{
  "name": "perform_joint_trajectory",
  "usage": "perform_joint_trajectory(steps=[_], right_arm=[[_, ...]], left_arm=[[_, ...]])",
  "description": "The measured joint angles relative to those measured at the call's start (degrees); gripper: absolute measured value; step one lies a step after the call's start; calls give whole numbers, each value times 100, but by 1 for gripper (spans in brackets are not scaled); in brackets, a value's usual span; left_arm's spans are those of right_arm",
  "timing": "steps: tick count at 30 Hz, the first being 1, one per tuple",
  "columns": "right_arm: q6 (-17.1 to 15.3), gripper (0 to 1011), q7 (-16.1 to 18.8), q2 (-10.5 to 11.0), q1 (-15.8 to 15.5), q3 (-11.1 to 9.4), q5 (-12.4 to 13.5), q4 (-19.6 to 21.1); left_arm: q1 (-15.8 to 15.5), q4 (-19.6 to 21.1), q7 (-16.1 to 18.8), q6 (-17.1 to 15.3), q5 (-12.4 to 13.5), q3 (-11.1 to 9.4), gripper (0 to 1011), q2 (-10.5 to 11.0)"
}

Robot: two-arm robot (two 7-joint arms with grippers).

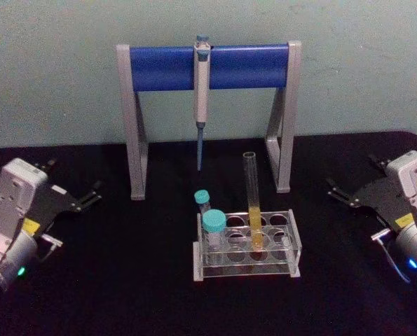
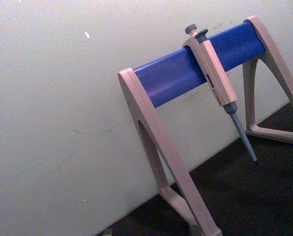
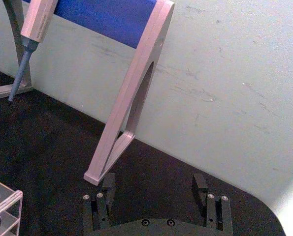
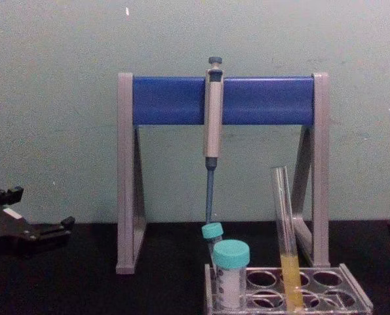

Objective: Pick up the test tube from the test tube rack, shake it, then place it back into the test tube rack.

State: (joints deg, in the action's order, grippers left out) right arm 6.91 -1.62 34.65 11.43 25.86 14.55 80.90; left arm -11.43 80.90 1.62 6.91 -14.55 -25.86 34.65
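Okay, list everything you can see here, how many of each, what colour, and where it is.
test tube: one, clear glass with yellow liquid at the bottom, upright in the rack, right of the vials
test tube rack: one, clear plastic, centre of the table
vials: two, teal caps, left end of the rack
pipette: one, grey with a blue tip, hanging from the stand's crossbar
stand: one, grey legs with a blue crossbar, behind the rack by the wall
table: one, black
left gripper: one, black fingers, open, left edge
right gripper: one, black fingers, open, right edge
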Motion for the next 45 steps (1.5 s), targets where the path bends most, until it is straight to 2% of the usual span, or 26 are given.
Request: perform_joint_trajectory(steps=[45], right_arm=[[0, 1000, 0, 0, 0, 0, 0, 0]], left_arm=[[0, 0, 0, 0, 0, 0, 1001, 0]])
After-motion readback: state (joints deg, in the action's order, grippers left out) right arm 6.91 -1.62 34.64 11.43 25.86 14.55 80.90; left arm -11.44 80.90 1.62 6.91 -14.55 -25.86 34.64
